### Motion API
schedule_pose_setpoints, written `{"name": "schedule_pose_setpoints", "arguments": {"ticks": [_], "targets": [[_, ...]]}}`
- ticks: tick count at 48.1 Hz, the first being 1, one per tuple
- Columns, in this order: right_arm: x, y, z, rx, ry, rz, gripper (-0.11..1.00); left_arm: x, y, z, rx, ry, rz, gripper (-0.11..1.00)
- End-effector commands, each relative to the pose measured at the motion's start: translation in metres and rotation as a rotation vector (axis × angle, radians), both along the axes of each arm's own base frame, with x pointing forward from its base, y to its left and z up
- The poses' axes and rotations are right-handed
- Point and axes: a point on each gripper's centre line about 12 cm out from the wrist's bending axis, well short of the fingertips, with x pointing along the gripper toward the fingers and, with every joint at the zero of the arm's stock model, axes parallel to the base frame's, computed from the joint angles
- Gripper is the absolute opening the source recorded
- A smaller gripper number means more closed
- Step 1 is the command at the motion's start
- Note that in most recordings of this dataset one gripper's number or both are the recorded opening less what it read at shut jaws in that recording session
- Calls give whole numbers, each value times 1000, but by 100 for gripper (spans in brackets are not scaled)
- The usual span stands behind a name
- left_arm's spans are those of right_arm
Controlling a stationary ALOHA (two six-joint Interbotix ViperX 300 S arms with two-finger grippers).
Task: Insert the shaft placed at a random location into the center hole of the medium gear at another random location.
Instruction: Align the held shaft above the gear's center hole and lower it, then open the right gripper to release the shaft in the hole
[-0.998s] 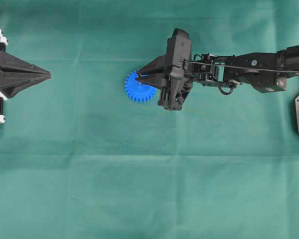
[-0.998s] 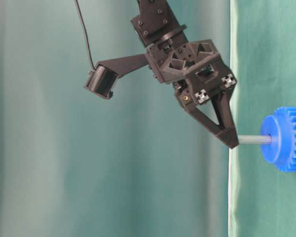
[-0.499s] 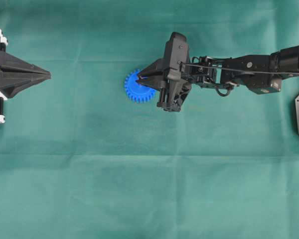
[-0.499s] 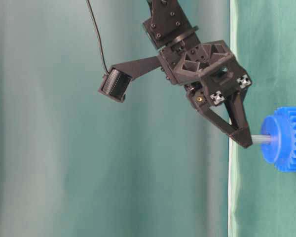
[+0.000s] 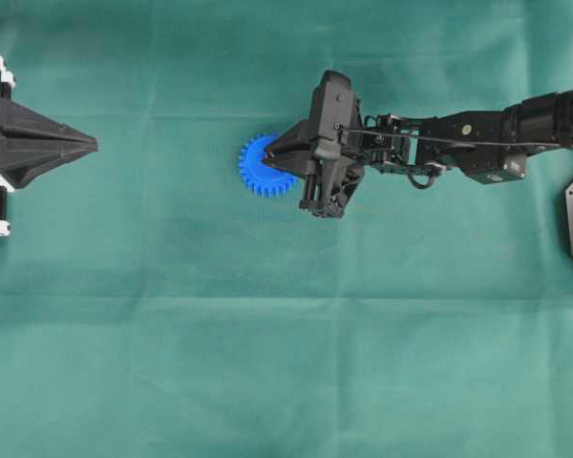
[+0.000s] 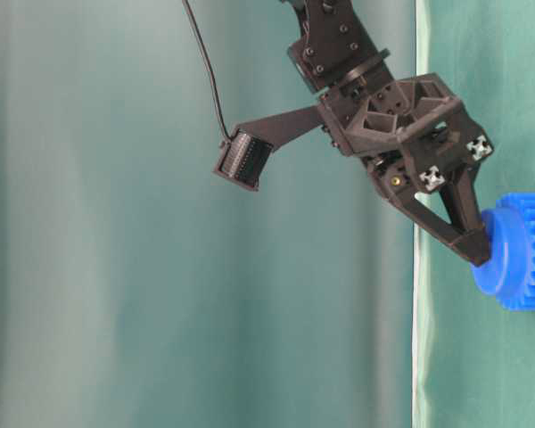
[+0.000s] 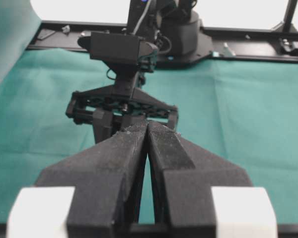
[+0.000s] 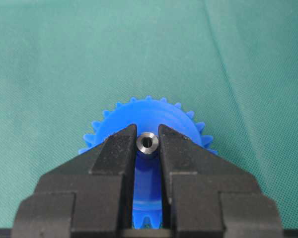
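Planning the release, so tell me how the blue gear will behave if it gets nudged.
The gear lies flat on the cloth, so it probably slides rather than rolls or tips. It looks like stiff, light plastic. With the pin seated in it, they would likely move together.

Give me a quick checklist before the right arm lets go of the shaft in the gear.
1. Right gripper fingers clamp the shaft: ok.
2. Shaft over the blue gear hub: ok.
3. Shaft sunk into the center hole, no bare length showing at table level, fingertips at the hub: ok.
4. Fully seated: cannot tell.
5. Gear flat on the green cloth: ok.
6. Left gripper shut, well apart: ok.
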Motion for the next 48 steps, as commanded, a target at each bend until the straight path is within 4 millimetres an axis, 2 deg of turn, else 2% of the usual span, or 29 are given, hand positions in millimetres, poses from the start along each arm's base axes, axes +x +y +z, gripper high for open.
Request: {"name": "schedule_pose_setpoints", "arguments": {"ticks": [1, 36, 38, 48], "targets": [[6, 0, 10, 8, -40, -6, 13, 2, 1, 2, 6, -3, 5, 0], [7, 0, 10, 8, -42, -6, 16, 2, 2, 0, 4, 5, 8, 0], [8, 0, 11, 8, -43, -6, 23, 2, 2, 0, 4, 5, 8, 0], [10, 0, 18, 7, -57, -7, 83, 2, 2, 0, 4, 5, 8, 0]]}}
